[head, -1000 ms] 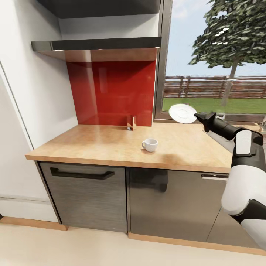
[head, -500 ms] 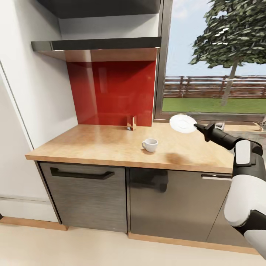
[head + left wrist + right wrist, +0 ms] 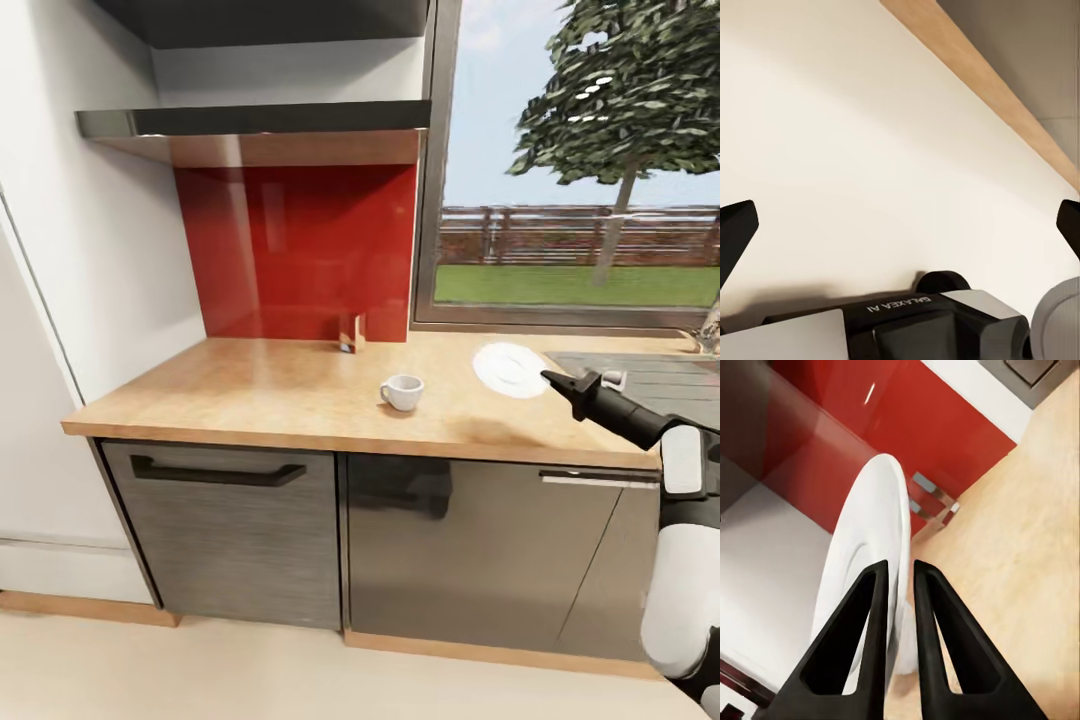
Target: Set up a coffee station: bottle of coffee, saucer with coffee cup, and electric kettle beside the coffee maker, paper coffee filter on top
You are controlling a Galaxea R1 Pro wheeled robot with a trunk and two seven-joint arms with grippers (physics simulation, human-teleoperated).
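Saucer in transit, rim grip.
Right pincer (image 3: 553, 377) clenched on saucer (image 3: 510, 368) rim, above tabletop (image 3: 300, 390); coffee cup (image 3: 402, 392) well beyond pincer tip. Saucer probably thin, stiff, slick, breakable; rim hold suits.

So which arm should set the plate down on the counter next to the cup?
The right. Its gripper already pinches the plate by the rim over the counter, with the cup nearby. The left gripper hangs open, facing the floor.
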